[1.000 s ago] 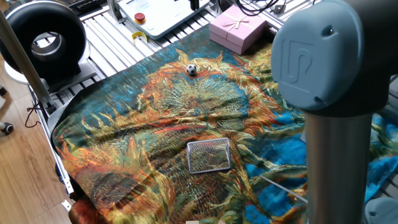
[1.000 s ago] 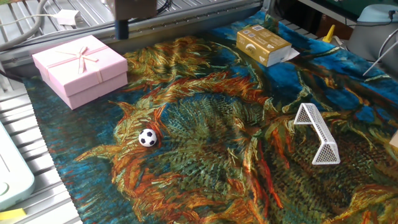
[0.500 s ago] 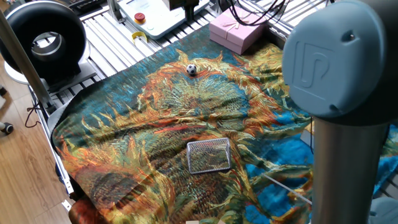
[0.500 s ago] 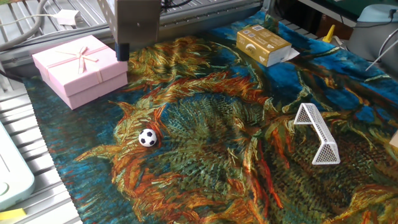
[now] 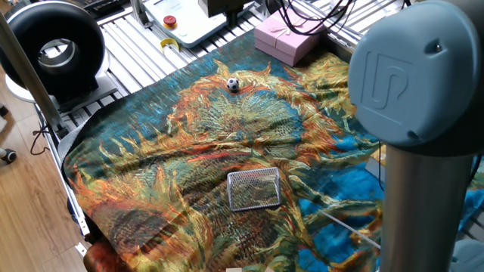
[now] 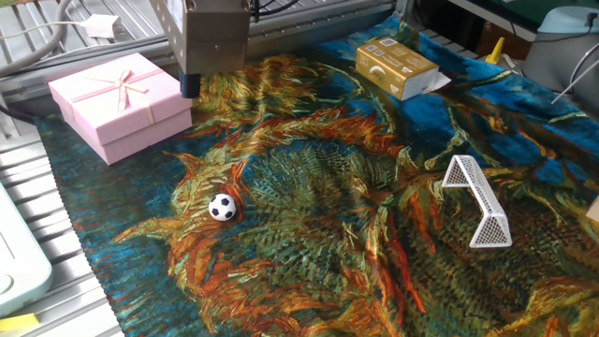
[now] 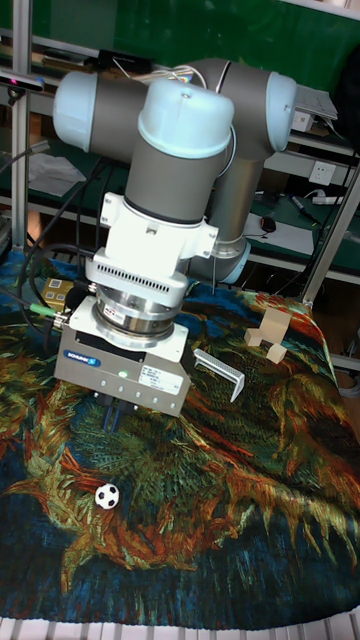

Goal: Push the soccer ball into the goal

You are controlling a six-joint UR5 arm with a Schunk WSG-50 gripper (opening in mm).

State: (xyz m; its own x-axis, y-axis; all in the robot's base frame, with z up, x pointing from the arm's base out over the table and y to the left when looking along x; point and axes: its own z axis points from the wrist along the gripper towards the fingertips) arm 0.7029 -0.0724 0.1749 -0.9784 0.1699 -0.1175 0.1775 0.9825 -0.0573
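In one fixed view, the gripper (image 5: 221,7) has been brought further in at the top edge; the ball (image 5: 233,85) sits unmoved below it, the goal (image 5: 254,189) well beyond. In the other fixed view, more gripper body is seen, ball down-right of it. In the tall view, dark fingers (image 7: 108,412) hang above the ball, empty; their opening cannot be told. Approach judged underway; no contact yet.
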